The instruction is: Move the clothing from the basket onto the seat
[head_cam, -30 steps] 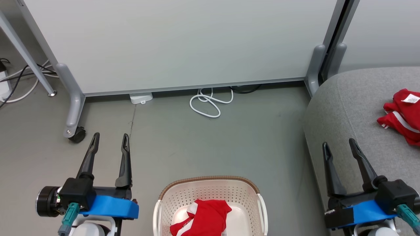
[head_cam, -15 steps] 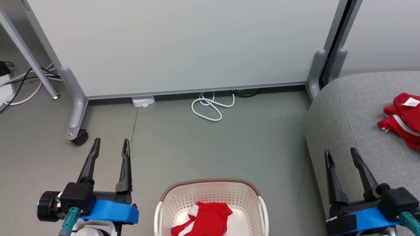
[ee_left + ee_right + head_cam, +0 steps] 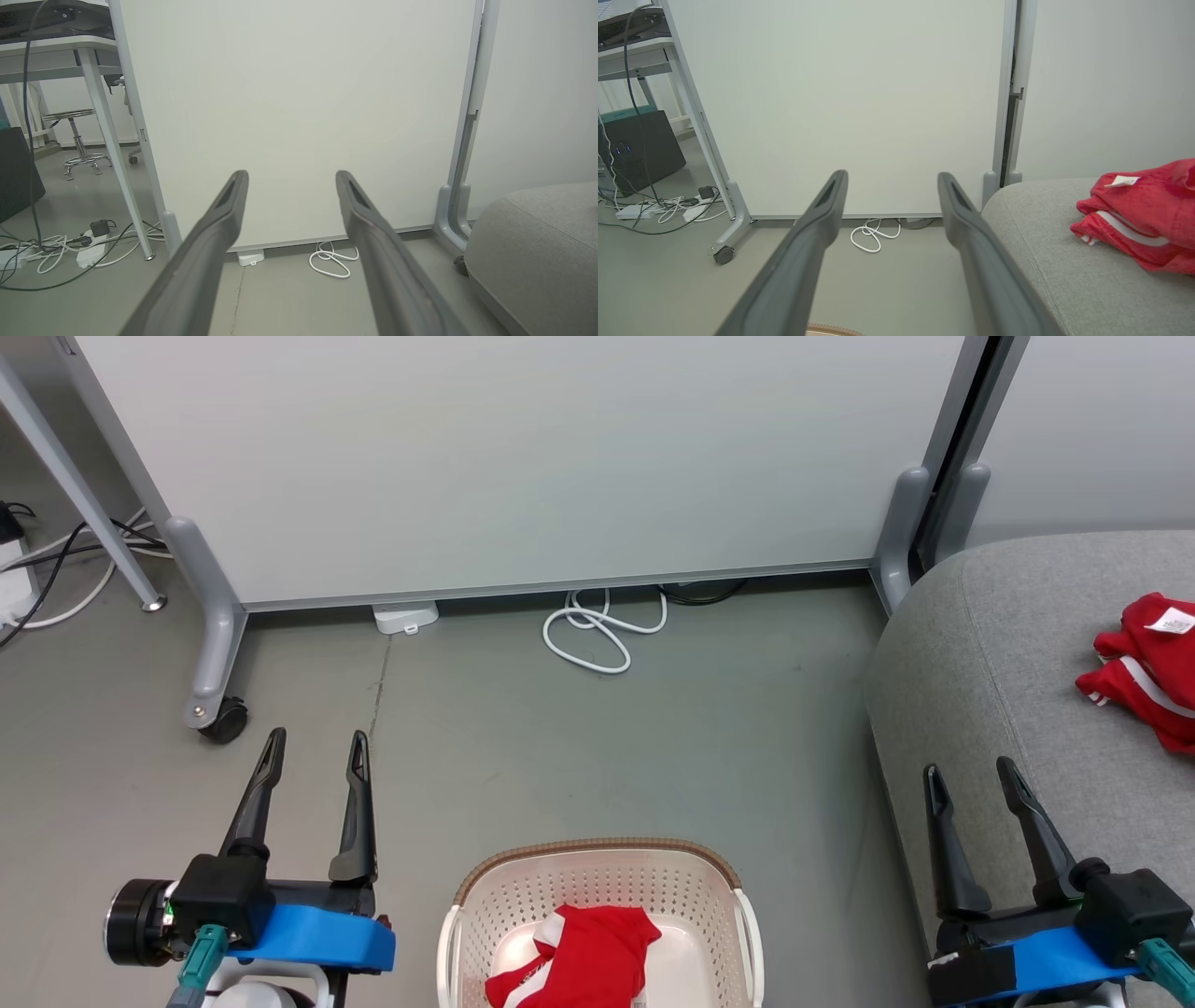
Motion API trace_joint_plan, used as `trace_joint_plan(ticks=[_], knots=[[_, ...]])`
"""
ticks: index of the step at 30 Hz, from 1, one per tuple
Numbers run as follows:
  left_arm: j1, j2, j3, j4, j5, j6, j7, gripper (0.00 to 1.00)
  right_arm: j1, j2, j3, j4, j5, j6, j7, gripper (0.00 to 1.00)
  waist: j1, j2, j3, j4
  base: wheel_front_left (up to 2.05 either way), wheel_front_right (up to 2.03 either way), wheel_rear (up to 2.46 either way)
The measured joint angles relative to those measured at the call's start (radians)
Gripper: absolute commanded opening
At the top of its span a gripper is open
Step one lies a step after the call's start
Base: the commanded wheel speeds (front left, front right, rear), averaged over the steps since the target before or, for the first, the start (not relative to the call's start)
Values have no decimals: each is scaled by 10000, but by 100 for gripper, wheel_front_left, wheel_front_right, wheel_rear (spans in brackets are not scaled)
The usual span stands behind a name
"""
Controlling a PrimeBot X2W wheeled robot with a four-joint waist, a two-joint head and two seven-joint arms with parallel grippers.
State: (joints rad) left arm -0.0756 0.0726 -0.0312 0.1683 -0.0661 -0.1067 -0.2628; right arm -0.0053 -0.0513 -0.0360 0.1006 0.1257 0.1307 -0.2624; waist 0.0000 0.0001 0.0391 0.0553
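Where the left tool (image 3: 316,735) hangs: low on the left over the grey floor (image 3: 579,747), off to the side of the basket (image 3: 597,851) and clear of it.
Left tool grip: two dark fingers spread well apart with nothing between them. In the left wrist view the white panel (image 3: 299,93) shows straight through the gap.
Right tool (image 3: 967,766): low on the right, over the near edge of the seat (image 3: 980,653), fingers parted and holding nothing.
Basket: bottom centre between the two arms, cream with a brown rim, standing on the floor.
Red garment (image 3: 583,957): crumpled inside the basket with a white stripe showing; neither tool touches it.
Second red garment (image 3: 1144,667): lying on the seat at the far right, white label up, well apart from the right tool.
Seat: a big grey cushion filling the right side.
Backdrop: a white cable (image 3: 597,635) coiled on the floor at the foot of the panel.
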Motion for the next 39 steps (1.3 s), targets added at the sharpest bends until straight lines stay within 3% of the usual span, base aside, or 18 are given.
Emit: trace_joint_plan(ticks=[10, 16, 23, 39], knots=[[-295, 58, -228, 205, 174, -102, 0, 100, -23, 0, 19, 10, 8, -2, 0, 100, 0, 0, 97, -25, 0, 0, 0], [-1323, 623, -1787, 1057, 385, -198, 0, 100, -423, 4, 198, -56, -33, 0, 0, 100, 0, 0, 494, -76, 0, 0, 0], [-2697, 1225, -3837, 2360, -255, -228, -2, 100, -1400, 10, 533, -222, -255, -2, 0, 100, 1, 0, 1319, -312, 0, 0, 0], [-5823, 1824, -8374, 6738, -1475, -230, -2, 100, -3407, 8, 976, -773, -623, -2, 0, 100, 2, 0, 4269, -1056, 0, 0, 0]])
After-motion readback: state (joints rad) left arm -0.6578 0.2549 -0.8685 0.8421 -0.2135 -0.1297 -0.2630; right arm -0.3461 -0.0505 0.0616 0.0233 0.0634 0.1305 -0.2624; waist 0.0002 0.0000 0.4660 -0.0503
